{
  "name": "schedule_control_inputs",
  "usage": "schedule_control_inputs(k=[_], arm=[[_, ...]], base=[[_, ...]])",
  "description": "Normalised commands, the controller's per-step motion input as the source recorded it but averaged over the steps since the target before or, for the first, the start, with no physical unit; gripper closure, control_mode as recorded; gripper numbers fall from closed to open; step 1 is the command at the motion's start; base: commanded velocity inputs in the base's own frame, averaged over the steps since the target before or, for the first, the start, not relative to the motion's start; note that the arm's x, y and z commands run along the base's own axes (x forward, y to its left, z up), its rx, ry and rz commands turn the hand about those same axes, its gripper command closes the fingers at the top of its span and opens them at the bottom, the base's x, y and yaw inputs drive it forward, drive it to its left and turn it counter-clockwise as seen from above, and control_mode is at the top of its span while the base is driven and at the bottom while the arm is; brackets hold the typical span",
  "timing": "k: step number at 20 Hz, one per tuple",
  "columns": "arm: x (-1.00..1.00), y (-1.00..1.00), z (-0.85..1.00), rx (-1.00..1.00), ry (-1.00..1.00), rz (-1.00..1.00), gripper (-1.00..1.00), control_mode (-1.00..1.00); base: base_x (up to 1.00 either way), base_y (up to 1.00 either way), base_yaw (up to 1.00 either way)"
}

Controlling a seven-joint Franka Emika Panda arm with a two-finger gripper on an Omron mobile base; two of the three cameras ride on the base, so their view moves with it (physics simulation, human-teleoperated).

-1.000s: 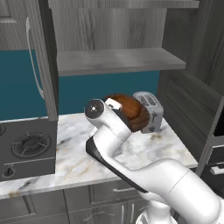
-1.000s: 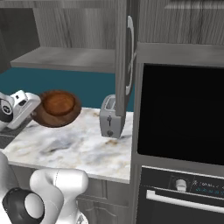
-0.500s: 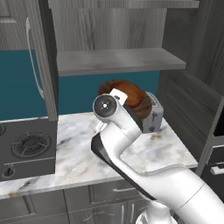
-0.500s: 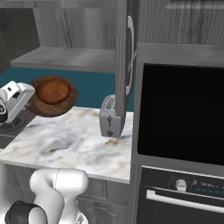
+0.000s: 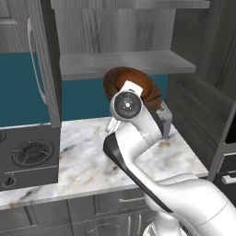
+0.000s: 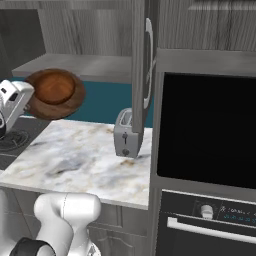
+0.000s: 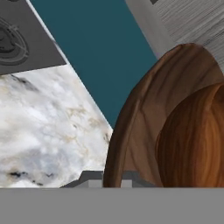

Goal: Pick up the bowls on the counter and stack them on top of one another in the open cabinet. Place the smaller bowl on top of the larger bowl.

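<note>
I see a dark stovetop with burners [image 5: 28, 154] at far left, then the white marble counter with grey veins [image 6: 85, 160] under a teal back wall. Above it, the open grey wood-grain cabinet's shelf [image 5: 124, 63]. My gripper [image 7: 113, 180] pinches the rim of the wide dark brown wooden bowl [image 6: 54, 93], tilted, lifted off the counter just below the shelf. Right: a silver toaster [image 6: 125, 135], then a black oven [image 6: 205, 127].

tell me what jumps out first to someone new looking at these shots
A wide brown wooden bowl hangs tilted in the air above the marble counter, gripped at its rim by the white arm's pincer, just below the grey cabinet shelf. A silver toaster stands at the counter's back.
</note>
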Motion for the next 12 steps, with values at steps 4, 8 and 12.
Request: schedule_control_inputs(k=[4,8,12], arm=[[-0.11,-0.08,0.47,-0.02,-0.07,0.1,1.0,-1.0],[0.02,-0.04,0.34,-0.03,0.0,0.09,1.0,-1.0],[0.19,-0.01,0.31,-0.04,0.0,0.09,1.0,-1.0]], base=[[0.0,0.0,0.0],[0.0,0.0,0.0],[0.0,0.0,0.0]])
